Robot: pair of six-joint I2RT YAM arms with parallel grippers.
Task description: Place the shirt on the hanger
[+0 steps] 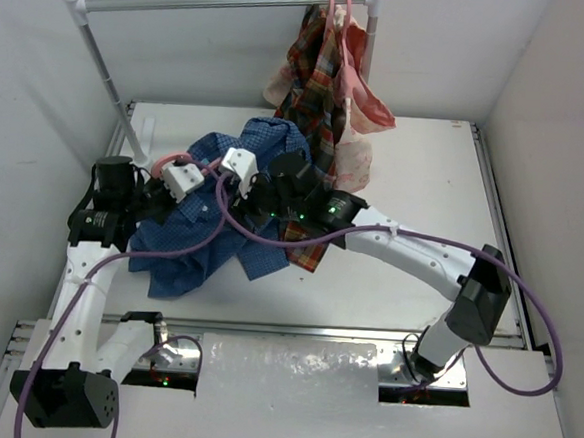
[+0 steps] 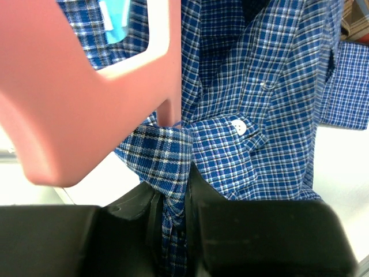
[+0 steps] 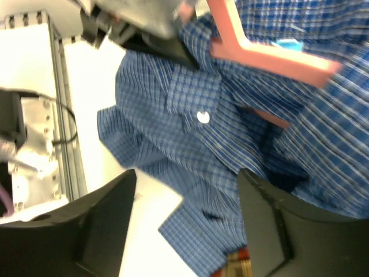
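Observation:
The blue check shirt (image 1: 202,241) lies bunched on the white table at centre left. The pink hanger (image 1: 173,160) shows as a curved hook at its upper left edge; its body fills the left wrist view (image 2: 75,104) and crosses the right wrist view (image 3: 271,57). My left gripper (image 2: 173,199) is shut on a fold of the shirt (image 2: 253,104) near a buttoned collar point. My right gripper (image 3: 187,196) is open above the shirt (image 3: 173,127), with nothing between its fingers. In the top view both grippers meet over the shirt's collar area (image 1: 230,180).
A red-green-yellow plaid shirt (image 1: 315,100) and a peach floral garment (image 1: 359,113) hang on pink hangers from the white rail (image 1: 217,1) at the back. The rail's slanted post (image 1: 107,76) stands at the left. White walls close both sides.

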